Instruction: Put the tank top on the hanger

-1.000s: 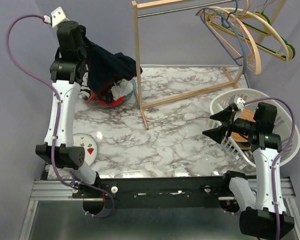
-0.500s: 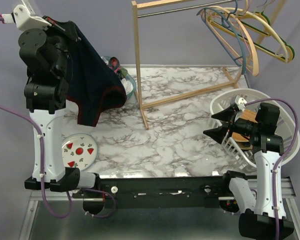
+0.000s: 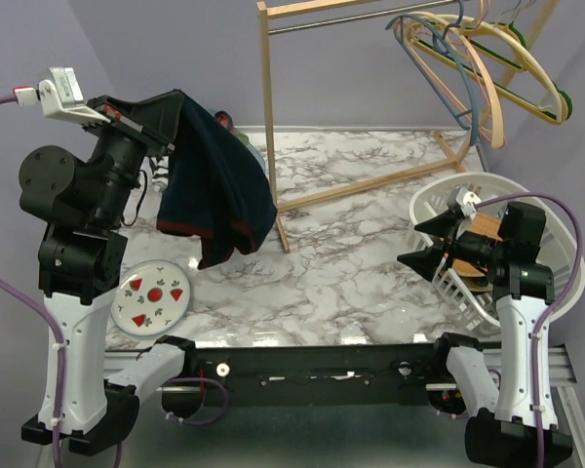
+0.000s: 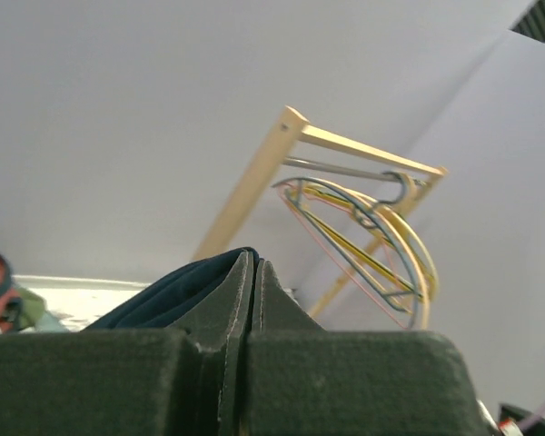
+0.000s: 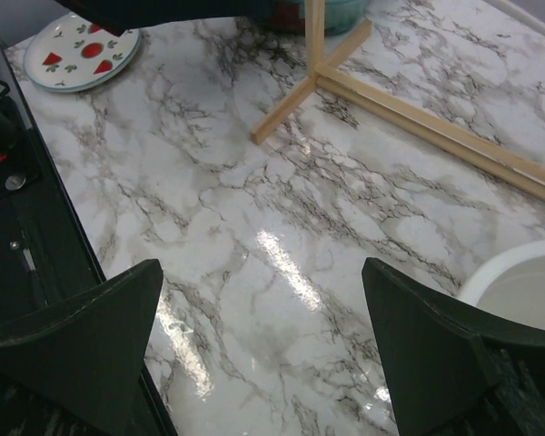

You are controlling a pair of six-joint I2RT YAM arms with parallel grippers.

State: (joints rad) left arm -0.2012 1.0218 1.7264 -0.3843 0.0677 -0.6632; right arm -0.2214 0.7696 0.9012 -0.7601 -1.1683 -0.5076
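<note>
My left gripper (image 3: 174, 100) is shut on the upper edge of the dark navy tank top (image 3: 219, 185). The tank top hangs free in the air with its maroon trim at the bottom, over the table's left side. In the left wrist view the shut fingertips (image 4: 254, 261) pinch navy cloth (image 4: 168, 295). The grey-blue hanger (image 3: 468, 97) hangs among other hangers on the rack's rail at the top right. It also shows in the left wrist view (image 4: 395, 193). My right gripper (image 3: 409, 243) is open and empty above the marble at the right (image 5: 263, 300).
A wooden clothes rack (image 3: 268, 117) stands mid-table, its foot (image 5: 295, 95) on the marble. A white laundry basket (image 3: 556, 224) is behind my right arm. A plate with watermelon pictures (image 3: 154, 294) lies front left. A bowl of clothes (image 4: 0, 295) sits behind the tank top.
My left arm has lifted the tank top out of the bowl of clothes and swung it up. The right arm has not moved.
</note>
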